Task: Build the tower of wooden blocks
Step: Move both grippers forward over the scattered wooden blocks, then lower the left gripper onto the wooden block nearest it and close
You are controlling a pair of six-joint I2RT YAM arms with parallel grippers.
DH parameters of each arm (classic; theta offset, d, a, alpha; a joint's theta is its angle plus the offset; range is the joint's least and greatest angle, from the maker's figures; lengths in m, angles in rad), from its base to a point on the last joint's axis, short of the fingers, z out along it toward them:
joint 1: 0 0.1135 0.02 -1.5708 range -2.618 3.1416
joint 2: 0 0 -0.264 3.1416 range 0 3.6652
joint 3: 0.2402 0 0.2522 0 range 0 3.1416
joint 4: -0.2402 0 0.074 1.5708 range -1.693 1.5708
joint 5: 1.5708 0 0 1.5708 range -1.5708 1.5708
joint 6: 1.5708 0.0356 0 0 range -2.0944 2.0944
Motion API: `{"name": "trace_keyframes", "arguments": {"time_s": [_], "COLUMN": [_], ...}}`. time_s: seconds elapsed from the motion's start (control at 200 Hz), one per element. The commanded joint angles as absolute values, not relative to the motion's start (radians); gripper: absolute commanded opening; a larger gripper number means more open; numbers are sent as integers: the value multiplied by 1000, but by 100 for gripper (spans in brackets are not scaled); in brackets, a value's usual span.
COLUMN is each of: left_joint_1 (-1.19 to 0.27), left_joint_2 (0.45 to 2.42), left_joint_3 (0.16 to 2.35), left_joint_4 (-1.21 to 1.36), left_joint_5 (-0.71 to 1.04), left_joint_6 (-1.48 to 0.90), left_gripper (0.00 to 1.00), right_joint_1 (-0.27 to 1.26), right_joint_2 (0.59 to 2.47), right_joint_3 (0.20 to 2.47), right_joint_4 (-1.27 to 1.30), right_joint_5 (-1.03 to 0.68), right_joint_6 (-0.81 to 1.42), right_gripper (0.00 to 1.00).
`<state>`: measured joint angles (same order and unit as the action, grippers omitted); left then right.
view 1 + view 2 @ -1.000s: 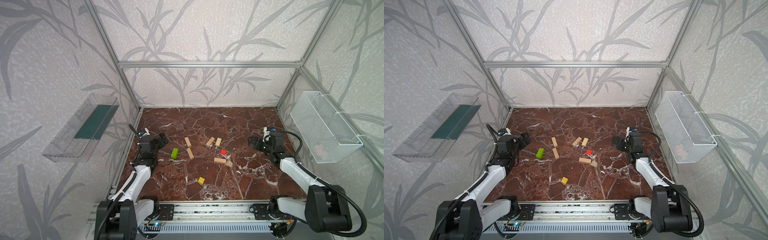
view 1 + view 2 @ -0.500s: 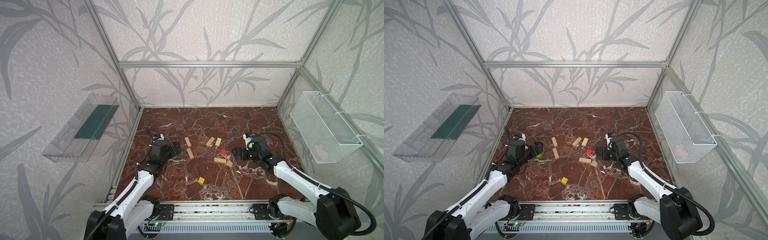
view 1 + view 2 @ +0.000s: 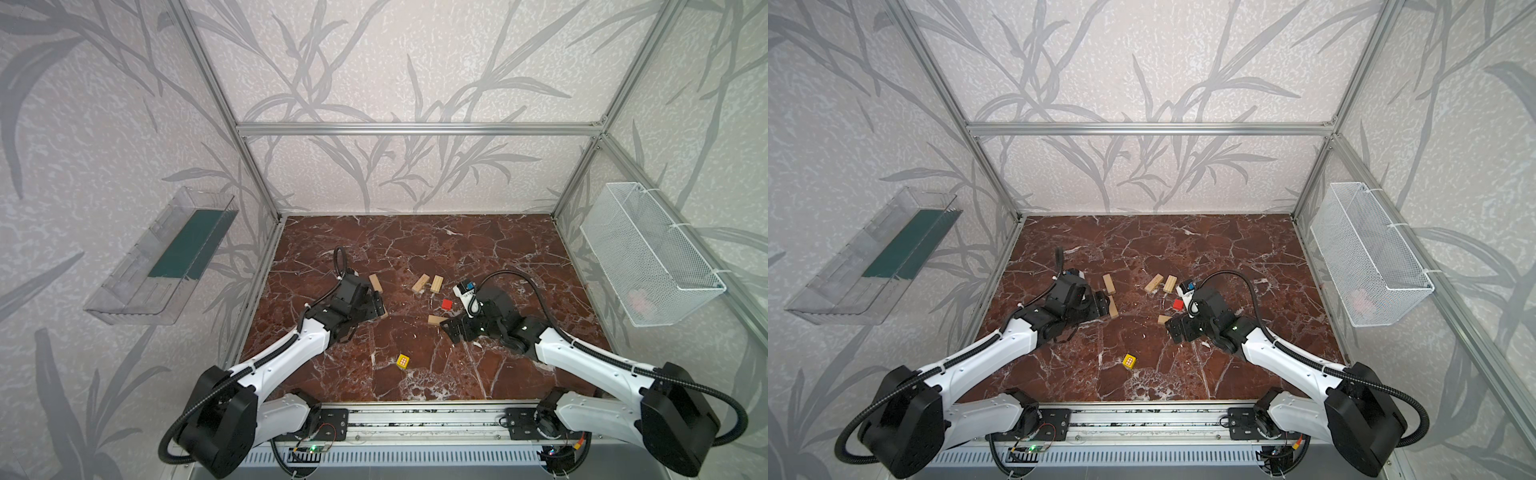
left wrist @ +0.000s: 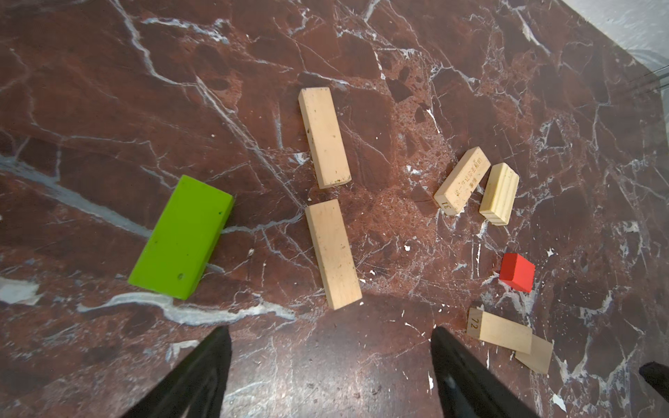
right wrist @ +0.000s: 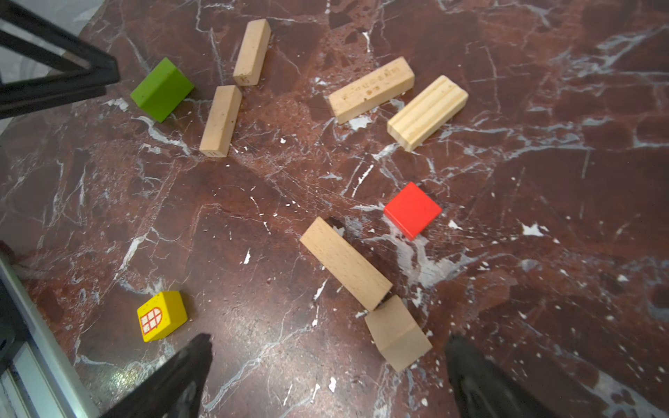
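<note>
No tower stands in view; the wood blocks lie singly on the marble floor. My left gripper [image 4: 327, 336] hangs open and empty, with the end of a pale bar [image 4: 333, 253] just ahead of its gap and a lime-green bar [image 4: 181, 237] off to one side. In both top views that arm hides the green bar. My right gripper [image 5: 329, 342] is open, low over the floor. A pale wedge [image 5: 398, 333] lies between its fingers, untouched, against another pale bar [image 5: 345, 262]. A red cube [image 3: 447, 304] and a yellow cube [image 3: 403, 360] lie apart.
Two more pale bars [image 3: 420, 283] [image 3: 436, 284] lie side by side mid-floor, and one [image 3: 375, 283] by the left gripper [image 3: 376, 305]. A clear tray [image 3: 166, 257] hangs on the left wall and a wire basket [image 3: 648, 253] on the right. The arms' rail [image 3: 415, 419] runs along the front.
Both arms have swung inward from the floor's sides and lowered toward the blocks. The left arm now covers the green bar, the right reaches the wedge. No block has moved.
</note>
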<state>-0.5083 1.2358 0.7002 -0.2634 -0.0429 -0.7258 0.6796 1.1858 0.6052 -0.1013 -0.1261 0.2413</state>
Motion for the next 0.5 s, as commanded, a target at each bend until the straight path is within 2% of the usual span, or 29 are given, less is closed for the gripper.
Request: {"name": "trace_keyframes", "arguments": {"time_s": [0.0,0.495], "left_joint_1": [-534,-574], "left_joint_2": [1292,1575], "left_joint_3": [752,893], "left_joint_4": [-311,-358], "left_joint_5": [-97,-147], "left_joint_6": [-729,-735], "left_gripper": [82,70], "right_joint_1": [704,774], "right_joint_2": [1212,1229], "right_joint_3": [593,541], "right_joint_4": [-44,117], "right_joint_5": [-144,-158], "right_joint_6": [194,119], "right_gripper": [99,99]}}
